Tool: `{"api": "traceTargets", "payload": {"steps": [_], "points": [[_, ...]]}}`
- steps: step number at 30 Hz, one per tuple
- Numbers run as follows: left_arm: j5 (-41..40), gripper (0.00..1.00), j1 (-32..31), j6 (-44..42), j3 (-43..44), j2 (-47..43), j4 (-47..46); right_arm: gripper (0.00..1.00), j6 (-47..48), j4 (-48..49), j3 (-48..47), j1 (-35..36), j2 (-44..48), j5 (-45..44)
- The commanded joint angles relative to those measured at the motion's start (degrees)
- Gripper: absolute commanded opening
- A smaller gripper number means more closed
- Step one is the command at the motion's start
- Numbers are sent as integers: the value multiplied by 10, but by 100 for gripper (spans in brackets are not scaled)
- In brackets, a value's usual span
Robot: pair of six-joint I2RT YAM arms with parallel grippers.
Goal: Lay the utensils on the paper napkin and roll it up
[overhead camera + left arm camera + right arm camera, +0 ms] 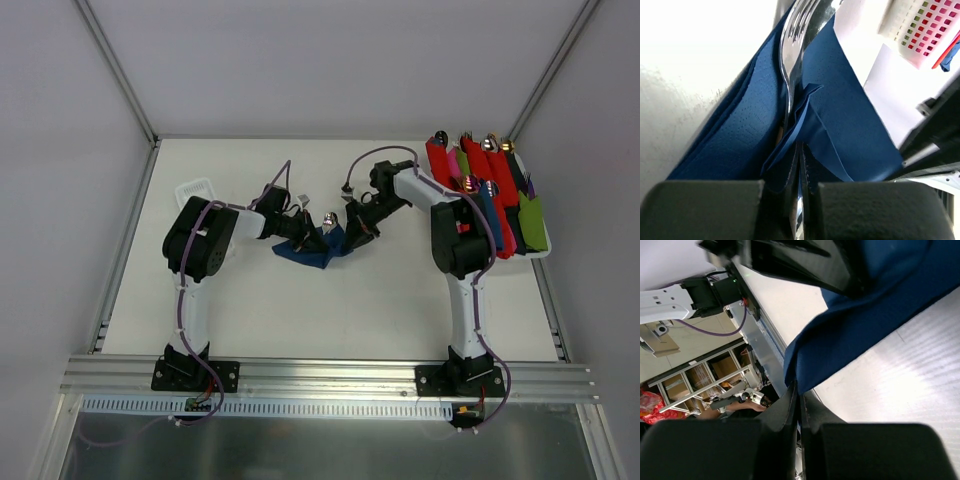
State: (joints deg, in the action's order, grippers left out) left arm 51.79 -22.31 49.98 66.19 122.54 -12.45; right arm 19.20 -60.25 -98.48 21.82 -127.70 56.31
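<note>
The navy-blue paper napkin (pixel 312 252) lies crumpled at the table's middle, between both grippers. My left gripper (pixel 303 238) is shut on a fold of the napkin (pixel 840 100). A shiny silver utensil (pixel 792 45) lies along the crease, and its end shows in the top view (pixel 328 218); its handle is hidden. My right gripper (pixel 352 236) is shut on the napkin's edge (pixel 865 315), which is lifted off the table. The second utensil is hidden.
A white tray (pixel 540 252) at the far right holds several red, pink, green and blue rolled napkins (pixel 470 165) with utensil tips. A small white basket (pixel 194 188) stands at the far left; a white basket also shows in the left wrist view (pixel 920 30).
</note>
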Motion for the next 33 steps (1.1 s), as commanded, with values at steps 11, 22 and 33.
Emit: {"api": "traceTargets", "payload": {"steps": [11,22,33], "points": [[-37,0,0,-28,4,-12,49,8,-32,-15,-91,45,-55,50],[-54,24,2,-23,20,-99,49,4,-28,-14,-89,46,-60,35],[-111,22,45,0,-84,-189,50,19,-37,-14,-115,48,-75,47]]}}
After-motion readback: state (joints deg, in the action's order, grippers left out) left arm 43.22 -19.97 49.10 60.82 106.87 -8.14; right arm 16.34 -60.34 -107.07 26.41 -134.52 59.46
